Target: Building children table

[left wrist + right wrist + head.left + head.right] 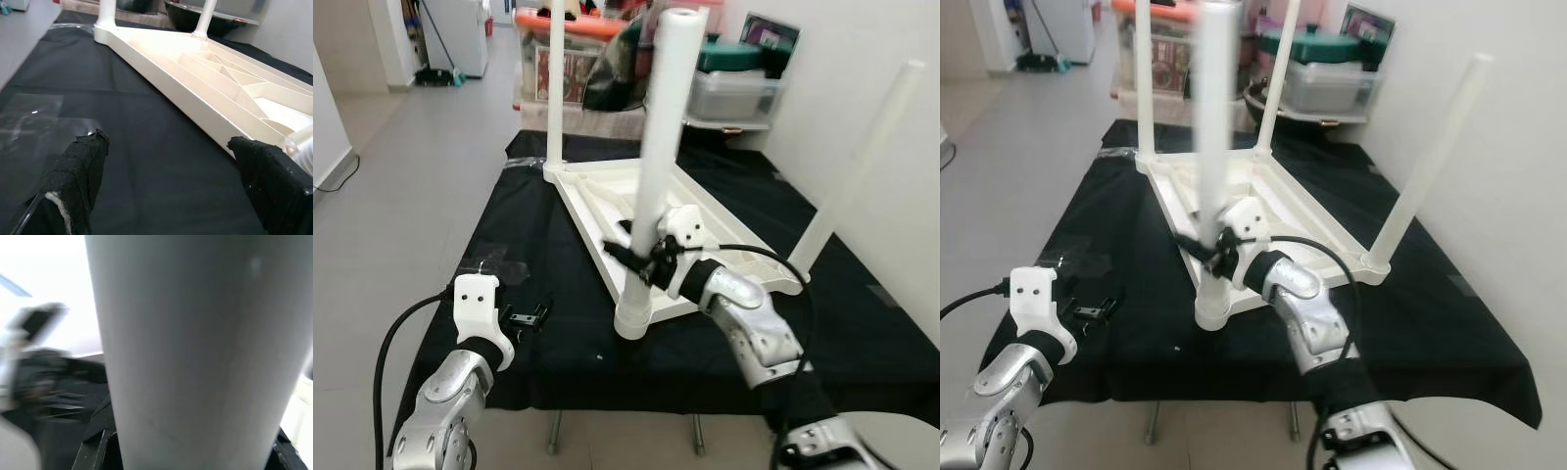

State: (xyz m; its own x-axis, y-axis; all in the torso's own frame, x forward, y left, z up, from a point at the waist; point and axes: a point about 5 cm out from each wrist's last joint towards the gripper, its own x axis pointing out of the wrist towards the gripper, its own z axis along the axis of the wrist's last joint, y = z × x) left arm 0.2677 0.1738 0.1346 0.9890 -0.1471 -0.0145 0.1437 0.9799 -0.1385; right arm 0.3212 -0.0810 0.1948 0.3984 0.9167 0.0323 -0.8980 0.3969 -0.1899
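Note:
A white children's table (607,196) lies upside down on a black cloth (558,323). Its legs point up: one at the far left corner (555,88), one at the far right corner (862,166), one at the near right corner, and a near one (661,147) standing in the front corner socket. My right gripper (641,257) is shut around the lower part of that near leg (195,352), just above the socket. My left gripper (530,318) hovers open over the cloth, left of the table's front corner. Its black fingers (78,171) are spread wide, with nothing between them, facing the table's ribbed underside (195,83).
A clear plastic sheet (494,264) lies on the cloth near my left gripper. Storage boxes and a dark pot (724,78) are stacked behind the table. A white wall (862,59) runs along the right, and tiled floor (401,176) lies to the left.

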